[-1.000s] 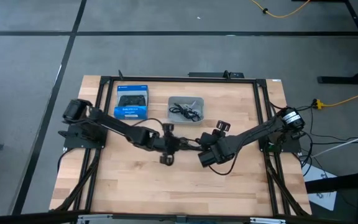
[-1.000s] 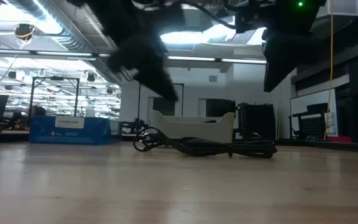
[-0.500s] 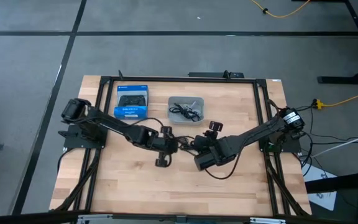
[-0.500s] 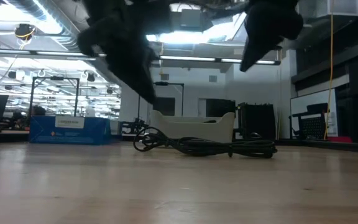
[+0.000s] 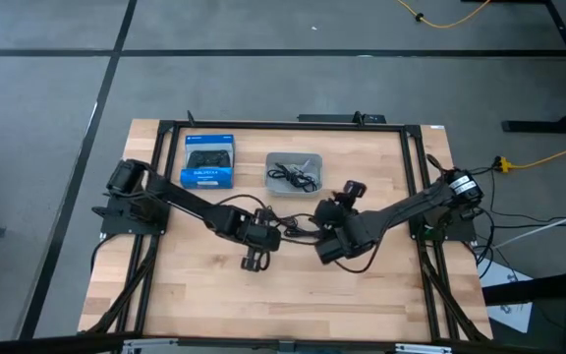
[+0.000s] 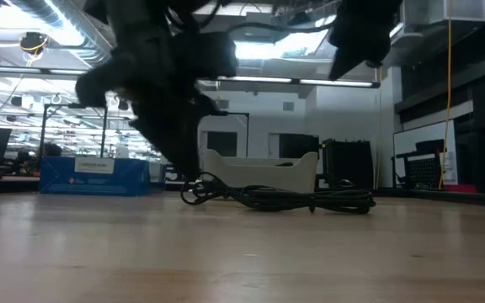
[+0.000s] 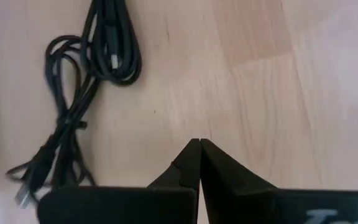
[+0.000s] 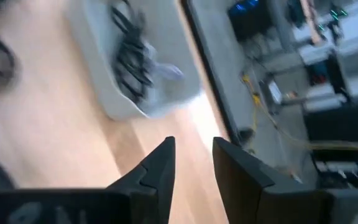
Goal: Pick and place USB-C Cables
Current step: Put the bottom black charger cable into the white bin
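Observation:
A black USB-C cable [image 7: 107, 50] lies loosely coiled on the wood between the arms [image 5: 298, 228], in front of the grey tray [image 6: 285, 199]. More cables [image 5: 298, 177] lie inside the tray, black ones and a pale one [image 8: 166, 71]. My left gripper [image 7: 199, 144] is shut and points down at bare wood beside the loose cable's end [image 6: 183, 164], apart from it. My right gripper [image 8: 193, 152] is open and raised, facing the tray from its near right [image 5: 350, 192].
The grey tray [image 5: 269, 162] sits at the table's far middle. A blue box [image 5: 208, 160] lies to its left. A dark frame [image 5: 416, 167] runs along the table's sides and far edge. Bare wood spreads across the near half [image 5: 293, 295].
My left gripper has moved toward the table's near left and come down close to the wood by the cable's end. My right arm has risen and its gripper has shifted slightly toward the far edge. The loose cable has stayed put.

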